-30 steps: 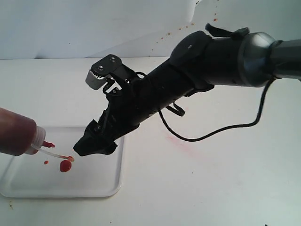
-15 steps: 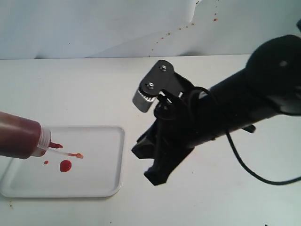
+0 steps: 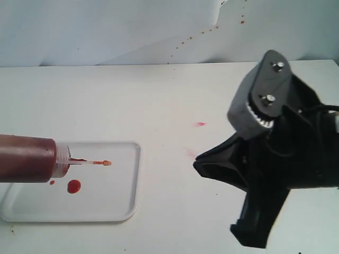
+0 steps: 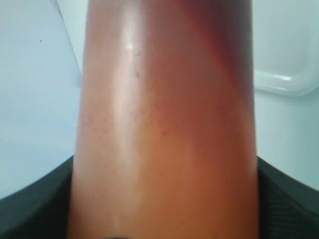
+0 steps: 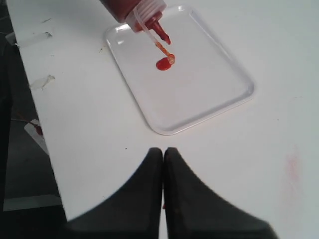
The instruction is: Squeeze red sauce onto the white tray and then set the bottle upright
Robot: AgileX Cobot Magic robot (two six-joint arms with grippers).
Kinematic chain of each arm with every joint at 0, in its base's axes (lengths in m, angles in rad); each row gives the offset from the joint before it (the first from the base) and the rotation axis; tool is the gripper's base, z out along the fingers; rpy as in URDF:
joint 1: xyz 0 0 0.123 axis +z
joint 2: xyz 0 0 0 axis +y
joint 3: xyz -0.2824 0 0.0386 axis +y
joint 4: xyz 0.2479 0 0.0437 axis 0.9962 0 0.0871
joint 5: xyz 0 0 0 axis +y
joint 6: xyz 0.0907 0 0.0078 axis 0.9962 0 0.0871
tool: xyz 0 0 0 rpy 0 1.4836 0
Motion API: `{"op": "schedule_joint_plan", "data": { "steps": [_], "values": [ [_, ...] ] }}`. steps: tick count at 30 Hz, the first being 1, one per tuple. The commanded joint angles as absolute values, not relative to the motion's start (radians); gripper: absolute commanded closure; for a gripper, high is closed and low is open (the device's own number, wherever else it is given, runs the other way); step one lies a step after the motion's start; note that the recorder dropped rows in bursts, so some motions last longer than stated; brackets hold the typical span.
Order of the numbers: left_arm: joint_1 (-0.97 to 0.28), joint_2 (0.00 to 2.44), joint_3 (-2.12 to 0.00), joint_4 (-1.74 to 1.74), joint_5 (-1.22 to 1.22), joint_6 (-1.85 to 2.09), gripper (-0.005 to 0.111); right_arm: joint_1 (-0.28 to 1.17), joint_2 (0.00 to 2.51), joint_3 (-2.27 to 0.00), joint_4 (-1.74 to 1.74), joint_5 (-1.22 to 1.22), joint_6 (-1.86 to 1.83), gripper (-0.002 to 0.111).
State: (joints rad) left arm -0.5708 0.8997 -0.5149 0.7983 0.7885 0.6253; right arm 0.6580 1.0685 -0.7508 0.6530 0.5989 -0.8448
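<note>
The bottle (image 3: 26, 157) lies level above the left end of the white tray (image 3: 114, 203), its red nozzle (image 3: 77, 160) pointing right and its tethered cap (image 3: 106, 163) hanging beyond. A round blob of red sauce (image 3: 73, 186) and a tiny drop (image 3: 52, 182) sit on the tray under the nozzle. In the left wrist view, my left gripper (image 4: 164, 162) is shut on the bottle (image 4: 164, 89), which fills the picture. My right gripper (image 3: 198, 165) is shut and empty, well right of the tray. Its wrist view shows the gripper (image 5: 163, 151), tray (image 5: 209, 94), sauce (image 5: 162, 64) and bottle (image 5: 132, 7).
A faint pink smear (image 3: 190, 153) and a small red dash (image 3: 200, 124) mark the table between the tray and my right arm. Small spatter dots (image 3: 241, 21) speckle the white backdrop. The table's edge (image 5: 45, 149) runs close to the tray.
My right arm has pulled back from over the tray to the right. The bottle has tipped from nozzle-down to level, moving the nozzle to the right.
</note>
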Motion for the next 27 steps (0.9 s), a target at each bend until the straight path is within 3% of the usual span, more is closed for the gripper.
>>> {"op": "schedule_joint_plan", "data": {
  "steps": [1,11,27],
  "values": [
    [-0.574,0.885,-0.516,0.783,0.766,0.538,0.107,0.65,0.952,-0.741,0.529,0.672,-0.75,0.108],
    [-0.574,0.885,-0.516,0.741,0.764,0.44,0.107,0.65,0.828,-0.741,0.376,0.871,-0.713,0.108],
    [-0.574,0.885,-0.516,0.737,0.707,0.305,0.107,0.65,0.826,-0.741,0.259,0.894,-0.623,0.108]
  ]
}}
